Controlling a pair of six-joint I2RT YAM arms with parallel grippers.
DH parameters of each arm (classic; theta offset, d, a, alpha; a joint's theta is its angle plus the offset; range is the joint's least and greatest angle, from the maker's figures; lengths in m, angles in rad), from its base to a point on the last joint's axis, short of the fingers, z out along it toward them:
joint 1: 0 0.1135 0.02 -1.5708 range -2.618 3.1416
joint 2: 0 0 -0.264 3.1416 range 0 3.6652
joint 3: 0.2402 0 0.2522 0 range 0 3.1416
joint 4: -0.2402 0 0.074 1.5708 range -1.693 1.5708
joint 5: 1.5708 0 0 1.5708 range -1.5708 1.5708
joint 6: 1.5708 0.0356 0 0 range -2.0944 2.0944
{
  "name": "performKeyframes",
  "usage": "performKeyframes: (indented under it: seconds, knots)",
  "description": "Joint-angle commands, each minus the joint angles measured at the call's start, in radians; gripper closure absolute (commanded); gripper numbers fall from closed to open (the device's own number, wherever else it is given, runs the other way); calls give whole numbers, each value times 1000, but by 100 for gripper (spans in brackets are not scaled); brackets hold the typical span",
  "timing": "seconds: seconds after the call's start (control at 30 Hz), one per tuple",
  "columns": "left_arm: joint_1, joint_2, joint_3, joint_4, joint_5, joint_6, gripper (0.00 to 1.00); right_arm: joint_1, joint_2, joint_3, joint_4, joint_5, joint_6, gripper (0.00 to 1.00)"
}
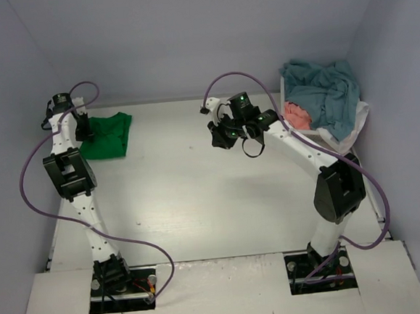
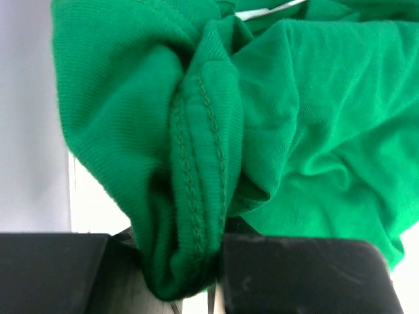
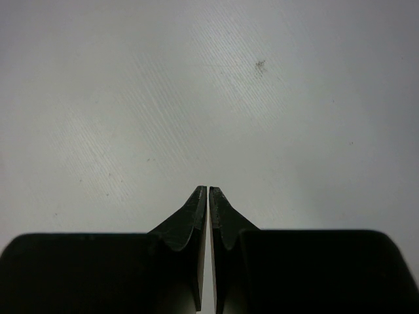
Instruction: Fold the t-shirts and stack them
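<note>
T-shirt hem (image 2: pixel 196 163) inside left end effector (image 2: pixel 177 275)

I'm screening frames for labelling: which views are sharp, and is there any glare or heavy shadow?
Top external: even light, sharp, only faint shadows. Left wrist: green t-shirt stitching crisp, table behind it blown white. Right wrist: table grain sharp, jaws near-black, no glare.

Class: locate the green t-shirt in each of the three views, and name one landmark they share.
Top external: green t-shirt lies at the far left of the table.
Left wrist: it fills the frame, a hemmed fold pinched in the left tool.
Right wrist: not in it.
Shared landmark: the white table.
</note>
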Motion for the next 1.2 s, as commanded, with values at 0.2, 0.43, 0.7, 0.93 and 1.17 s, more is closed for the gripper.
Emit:
performKeyframes:
  seconds: [0.2,0.43,0.7,0.93,1.17]
  knots:
    - [-7,24,101,25,-33,14,81,9,-78,-17,49,-26,11,98]
    - [-15,-24,55,48,-33,3,39,9,-71,-15,49,-31,13,98]
    - [-19,-146,3,82,-65,3,37,11,-84,-15,49,-25,16,97]
    - [-56,-271,-23,114,-148,34,37,11,-104,-11,43,-20,14,97]
    - [-93,-363,-5,56,-86,28,37,9,-129,-8,40,14,2,97]
